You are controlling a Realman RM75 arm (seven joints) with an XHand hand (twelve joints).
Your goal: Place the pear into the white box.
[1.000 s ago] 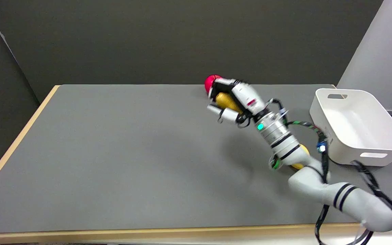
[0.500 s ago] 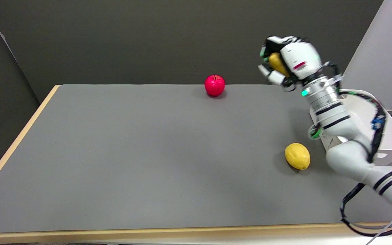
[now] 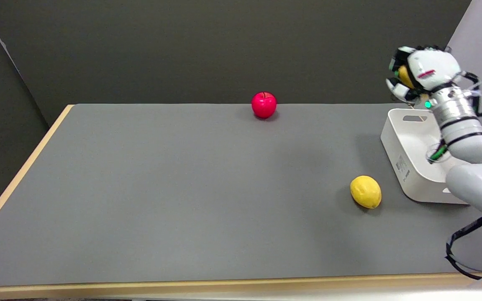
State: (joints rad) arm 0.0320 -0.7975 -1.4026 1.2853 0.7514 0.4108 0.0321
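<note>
My right hand [image 3: 416, 73] is raised in the air at the far right, above the far left corner of the white box [image 3: 408, 159]. Its fingers are curled around the yellow-brown pear [image 3: 403, 76], of which only a small part shows between them. The white box stands on the table's right side, partly hidden behind my forearm.
A red apple [image 3: 264, 105] stands at the table's far edge near the middle. A yellow lemon [image 3: 365, 192] lies just left of the box. The grey table [image 3: 161, 188] has a wooden rim, and black cables hang from my arm at the lower right.
My right hand has carried the pear up from beside the apple and to the right, and now holds it over the box's far left corner. The lemon is uncovered again.
</note>
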